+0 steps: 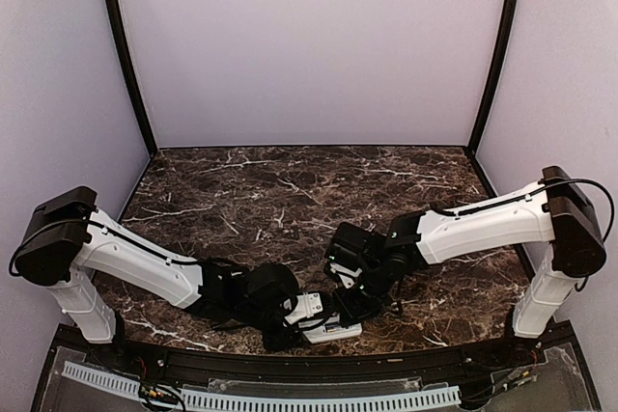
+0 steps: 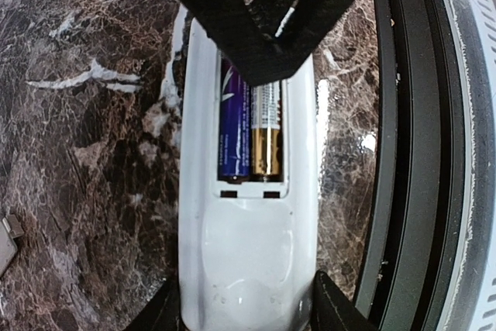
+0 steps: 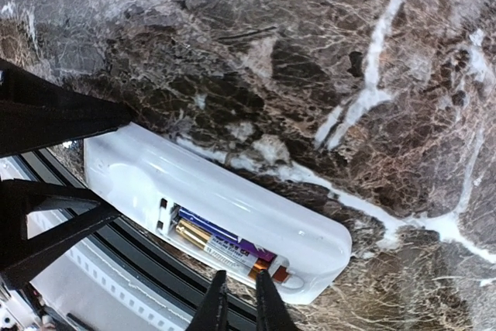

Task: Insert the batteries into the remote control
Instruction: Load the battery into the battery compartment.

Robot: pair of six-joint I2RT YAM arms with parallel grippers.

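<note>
Surroundings: A dark brown marble surface [image 1: 290, 190] with white veins carried everything. A black rail [image 2: 403, 153] ran along its near edge, just beside the remote. A small flat grey piece [image 2: 6, 242] lay on the surface on the remote's far side, apart from it.
In the way: In the top view the two black wrists covered most of the remote. In the left wrist view the right arm's fingers crossed over the right ends of the batteries.
Remote control: The white remote control [image 2: 248, 253] lay at the near middle of the surface, between the two arms, back upward.
Long axis: It ran left to right, roughly along the near rail, with the open compartment [image 2: 249, 191] in its right half.
Batteries: Two batteries [image 3: 225, 247], one purple and one gold and white, lay side by side in the compartment, lengthwise along the remote.
Left gripper: The left gripper [image 2: 246, 300] had its jaws clasped on the remote's left end from both sides.
Right gripper: The right gripper [image 3: 239, 284] had its jaws narrowly apart with nothing between them, tips just over the batteries.
</note>
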